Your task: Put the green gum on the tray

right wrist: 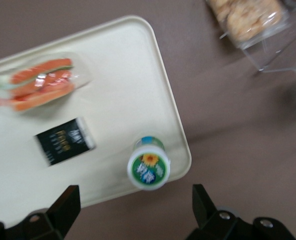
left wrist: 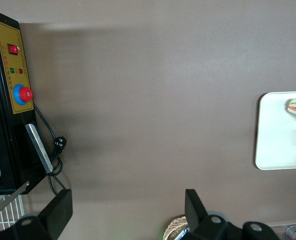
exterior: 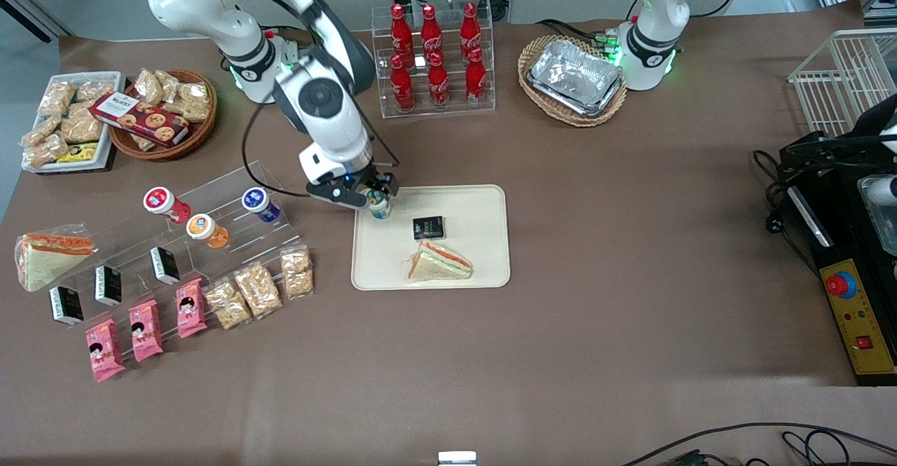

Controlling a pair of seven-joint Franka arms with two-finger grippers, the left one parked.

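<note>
A: Three things sit on the tray (exterior: pixel 483 203) now: a wrapped sandwich (exterior: pixel 439 261), a small black packet (exterior: pixel 428 228), and the green gum (exterior: pixel 379 204), which stands upright in the tray's corner, just left of centre in the front frame.

B: And the end effector (exterior: pixel 370 196)?

A: Directly over the bottle. In the wrist view its fingers (right wrist: pixel 63 205) are spread wide, well apart from the green lid between them, so nothing is pinched.

B: Why that corner?

A: My guess: it is the corner nearest the clear stand (exterior: pixel 210 214) holding the orange-lidded bottle (exterior: pixel 205 230) and the blue-lidded one (exterior: pixel 260 204), so the shortest carry. It also keeps clear of the sandwich and packet.

B: So the job is finished?

A: It looks that way; the bottle rests inside the rim, upright and free.
</note>
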